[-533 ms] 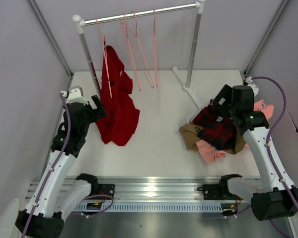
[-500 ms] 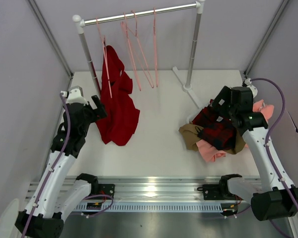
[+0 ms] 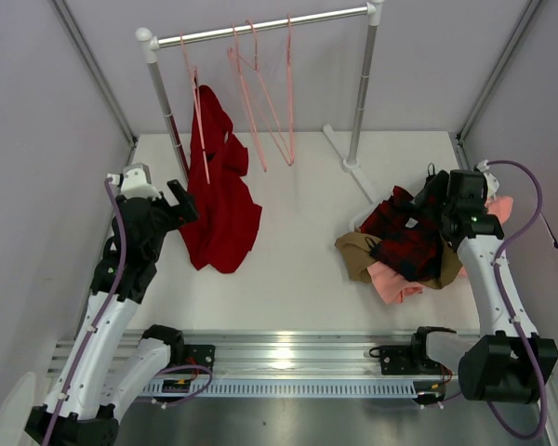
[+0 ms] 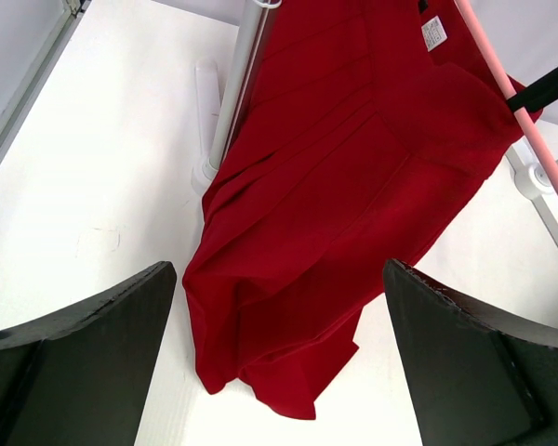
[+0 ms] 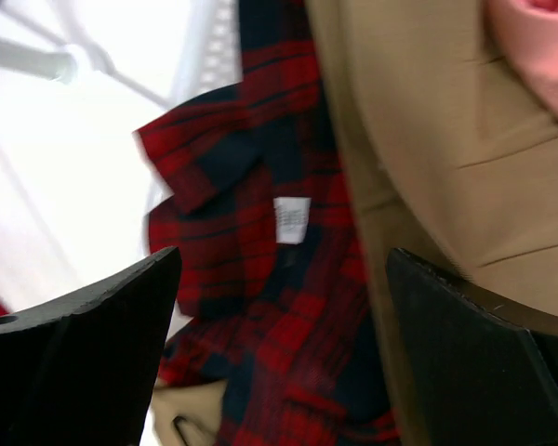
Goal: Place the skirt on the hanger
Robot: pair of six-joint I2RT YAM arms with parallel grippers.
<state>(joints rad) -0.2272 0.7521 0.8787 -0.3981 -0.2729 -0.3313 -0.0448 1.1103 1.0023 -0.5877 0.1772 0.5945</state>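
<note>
The red and navy plaid skirt (image 3: 402,237) lies crumpled on top of a clothes pile at the right of the table. In the right wrist view the skirt (image 5: 279,316) fills the middle and shows a white label (image 5: 290,219). My right gripper (image 3: 432,193) is open and empty, just above the pile's right side; in its own view (image 5: 284,372) the plaid lies between the jaws, with no grip on it. Several pale-pink hangers (image 3: 260,102) hang on the rail at the back. My left gripper (image 3: 181,197) is open and empty, facing the solid red garment (image 4: 353,186).
The solid red garment (image 3: 219,200) hangs from a pink hanger (image 4: 530,130) by the rack's left post (image 3: 167,111). Tan cloth (image 5: 418,139) and pink cloth (image 3: 400,283) lie under the skirt. The rack's right post (image 3: 361,93) and foot stand behind the pile. Grey walls enclose the table.
My right arm has drawn back to the right, so its gripper now sits at the pile's right side. My left arm has barely moved.
</note>
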